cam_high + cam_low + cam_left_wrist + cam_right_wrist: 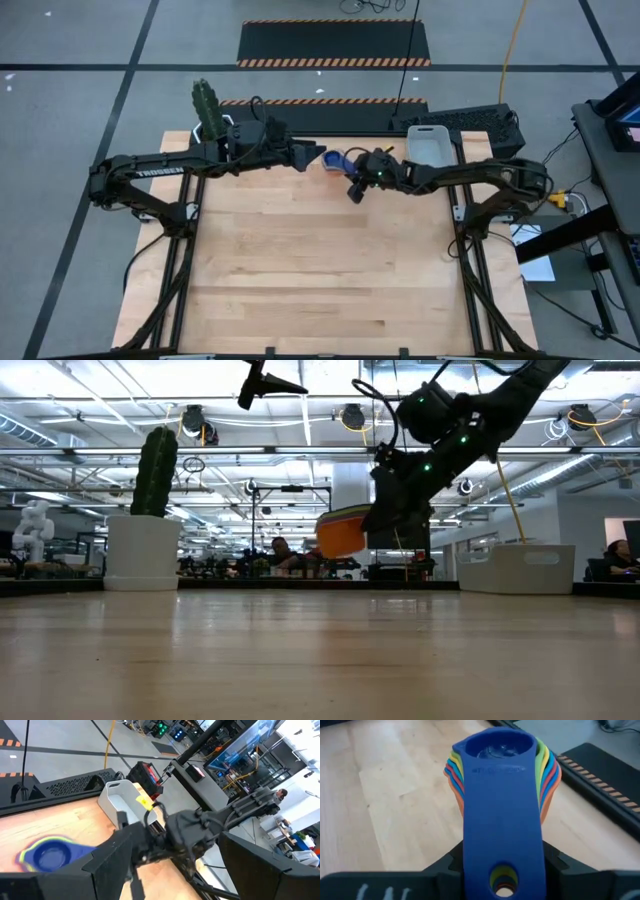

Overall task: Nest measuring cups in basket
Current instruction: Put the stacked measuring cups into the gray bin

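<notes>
Right gripper (352, 190) is clamped partway shut on the handles of the cups (501, 795), carrying the whole stack clear of the table (330, 290) near its far edge. Gripping the handles likely keeps the bowls nested and free to drop into the basket (432, 146), which sits empty, off toward the right arm's side at the far edge. The cups are fully stacked: dark blue on top, with yellow, green, light blue, red and orange rims fanned beneath. Left gripper (312, 157) hovers well above and to the left of the stack, jaws wide and empty.
</notes>
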